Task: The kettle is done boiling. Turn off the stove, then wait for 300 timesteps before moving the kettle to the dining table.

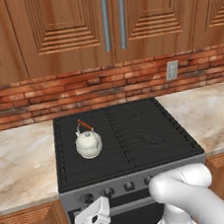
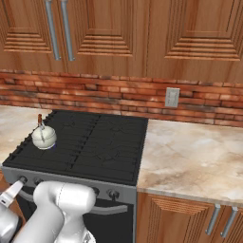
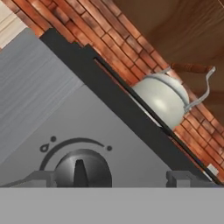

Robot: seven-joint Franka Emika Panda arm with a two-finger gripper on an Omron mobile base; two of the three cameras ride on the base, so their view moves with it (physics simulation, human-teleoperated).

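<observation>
The cream-white kettle (image 1: 88,142) (image 2: 43,136) stands upright on the front-left burner of the black stove (image 1: 136,131) (image 2: 95,142). In the hand view the kettle (image 3: 162,98) rises behind the stove's top edge. My gripper (image 1: 98,208) (image 2: 13,191) hangs low in front of the grey knob panel, at its left end. It is open. A dark round knob (image 3: 82,169) lies between the fingertips (image 3: 41,178), nearer the left one, and nothing is gripped. The dining table is out of view.
Several more knobs (image 1: 129,185) (image 2: 113,193) run along the panel above the oven door. Beige marbled counters (image 1: 20,160) (image 2: 190,156) flank the stove. A brick wall with an outlet (image 1: 172,70) and wooden cabinets rise behind.
</observation>
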